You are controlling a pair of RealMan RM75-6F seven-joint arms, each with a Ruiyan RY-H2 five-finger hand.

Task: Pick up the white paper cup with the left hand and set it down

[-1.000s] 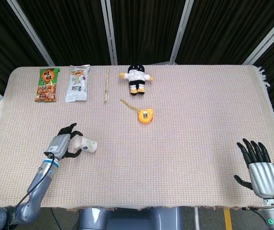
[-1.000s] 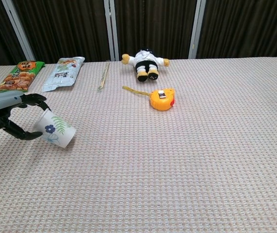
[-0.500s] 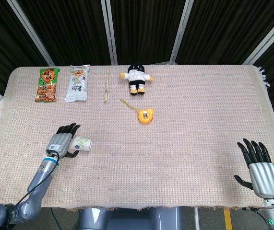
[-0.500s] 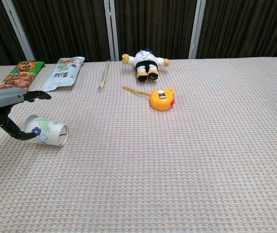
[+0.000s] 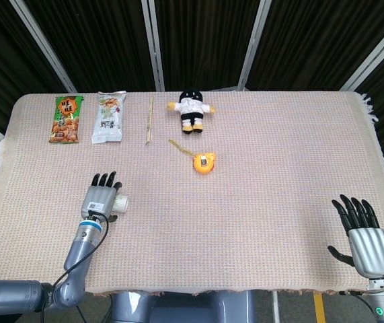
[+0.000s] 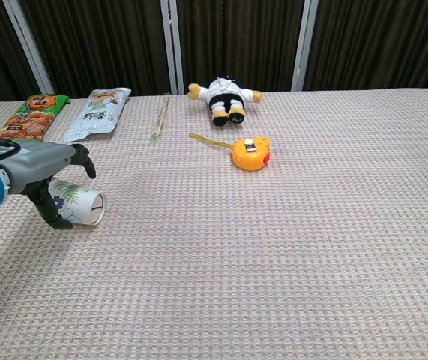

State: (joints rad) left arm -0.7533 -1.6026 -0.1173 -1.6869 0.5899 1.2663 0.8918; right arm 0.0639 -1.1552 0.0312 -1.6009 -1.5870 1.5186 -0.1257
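The white paper cup, printed with leaves and a blue flower, lies on its side on the table's near left part, mouth facing right. My left hand lies over its closed end, the thumb down on the near side and the fingers stretched past the far side. The fingers look extended, not clamped, and the cup rests on the cloth. My right hand hovers at the near right corner, fingers spread and holding nothing; the chest view does not show it.
An orange tape measure lies mid-table. A plush doll, a thin stick and two snack packets line the far edge. The woven tablecloth covers the table.
A second ago the left hand held the cup tilted off the cloth. The cup then came to lie on its side, and the hand has since turned and slid over it.
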